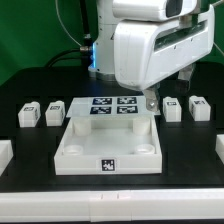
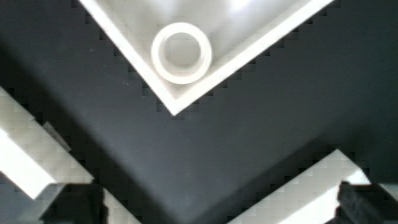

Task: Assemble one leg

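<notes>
Four small white legs with tags stand on the black table in the exterior view. Two are at the left (image 1: 29,115) (image 1: 54,112) and two at the right (image 1: 172,108) (image 1: 198,108). The large white panel (image 1: 70,140) lies in the middle. My gripper (image 1: 150,103) hangs by the panel's near right corner, in front of the right-hand legs. In the wrist view my gripper (image 2: 222,208) is open with dark table and parts of white strips between the fingertips (image 2: 71,205). A panel corner with a round socket (image 2: 180,52) lies ahead. No leg is held.
The marker board (image 1: 112,105) lies just behind the panel. White blocks sit at the exterior view's left edge (image 1: 4,155) and right edge (image 1: 219,150). White strips that I cannot identify cross the wrist view's lower corners (image 2: 27,150) (image 2: 302,185).
</notes>
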